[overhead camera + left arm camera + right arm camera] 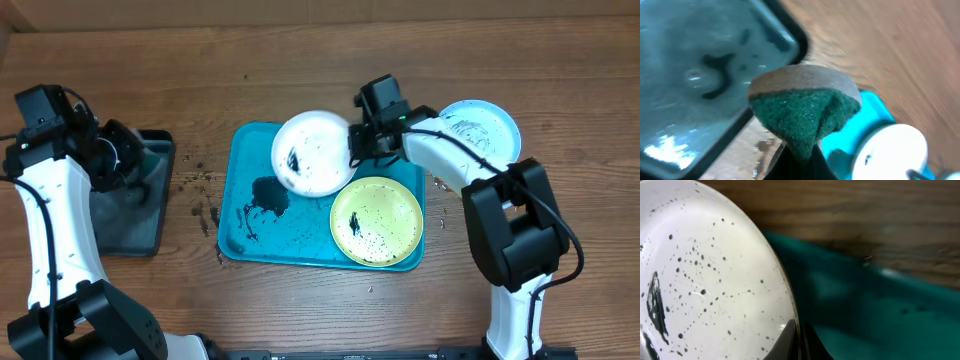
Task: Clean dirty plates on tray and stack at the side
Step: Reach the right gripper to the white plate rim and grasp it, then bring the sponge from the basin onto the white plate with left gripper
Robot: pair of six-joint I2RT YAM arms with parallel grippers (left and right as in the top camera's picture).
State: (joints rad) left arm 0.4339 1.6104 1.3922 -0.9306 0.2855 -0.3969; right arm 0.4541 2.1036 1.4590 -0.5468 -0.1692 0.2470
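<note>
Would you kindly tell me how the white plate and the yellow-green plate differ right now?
The white plate is pinched at its rim by the right claw and overhangs the tray's far edge; the yellow-green plate lies flat in the tray, untouched. The white plate bears a black smear besides specks; the yellow-green plate does too. Both are round and dirty.
</note>
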